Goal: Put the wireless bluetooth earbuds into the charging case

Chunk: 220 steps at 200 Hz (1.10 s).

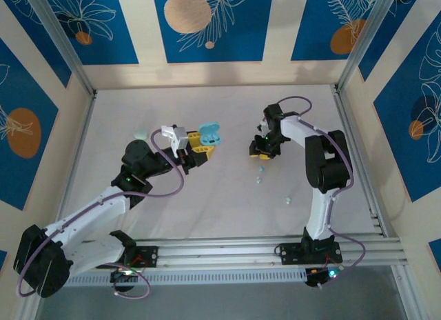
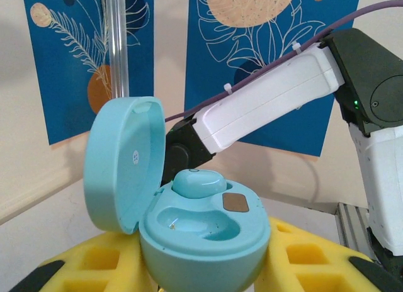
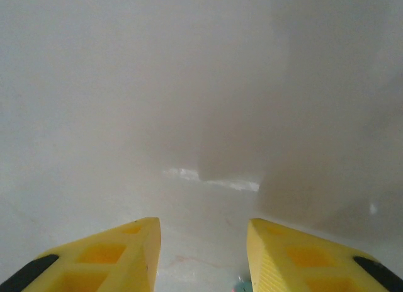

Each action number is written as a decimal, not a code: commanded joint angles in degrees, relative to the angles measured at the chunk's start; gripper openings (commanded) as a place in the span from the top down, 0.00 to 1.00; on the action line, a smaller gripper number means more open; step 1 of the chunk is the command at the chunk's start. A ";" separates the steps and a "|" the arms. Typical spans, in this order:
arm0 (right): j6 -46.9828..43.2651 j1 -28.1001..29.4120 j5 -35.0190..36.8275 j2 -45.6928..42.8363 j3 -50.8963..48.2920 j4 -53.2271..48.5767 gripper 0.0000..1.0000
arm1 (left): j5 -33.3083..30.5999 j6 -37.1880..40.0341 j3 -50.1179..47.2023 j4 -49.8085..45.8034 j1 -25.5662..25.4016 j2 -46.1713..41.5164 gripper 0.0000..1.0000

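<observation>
Left gripper (image 1: 201, 146) is clenched on the charging case (image 1: 210, 134), which it holds up off the table (image 1: 220, 216) left of centre. In the left wrist view the left gripper (image 2: 201, 257) has yellow fingers (image 2: 94, 260) on either side of the case's base, and the charging case (image 2: 208, 241) is pale teal. Its lid (image 2: 123, 163) is flipped open to the left and stands upright. One seated earbud (image 2: 198, 182) sits in the far slot of the case (same teal as the case). The near slot (image 2: 195, 219) is bare. The right arm's white link (image 2: 271, 97) crosses behind the case.

Right gripper (image 1: 263, 151) is right of centre, low over the table, well apart from the case. In the right wrist view the right gripper (image 3: 201, 226) has its jaws released, with bare table in the gap and nothing pinched at the tips. A tiny teal speck (image 3: 242, 284) shows at the bottom edge between the fingers (too cut off to tell what it is).

Loose earbuds (image 1: 260, 170) lie on the table just near of the right gripper. Another earbud (image 1: 286, 198) lies further toward the right arm's base. A pale mint blob (image 1: 141, 134) lies beside the left arm (can't tell what it is).
</observation>
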 commanded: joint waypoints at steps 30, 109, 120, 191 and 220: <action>-3.04 0.43 0.20 1.97 0.45 -4.71 0.61 | -0.58 0.63 -0.62 0.04 -0.48 -1.50 0.64; -3.62 0.45 0.05 -5.02 -6.84 -6.59 0.62 | -0.41 0.53 -0.41 1.10 -0.53 -0.27 0.64; -3.53 0.42 -0.34 -5.81 -7.66 -6.77 0.63 | -0.26 0.36 -0.44 1.25 -0.51 0.04 0.64; -2.59 0.54 -5.94 -10.21 -12.18 -5.50 0.63 | -0.27 -0.21 -0.27 1.75 -0.51 0.55 0.64; -0.86 -0.60 -3.49 -11.37 -11.73 -4.14 0.63 | -0.12 -0.17 0.04 1.35 -0.53 0.42 0.64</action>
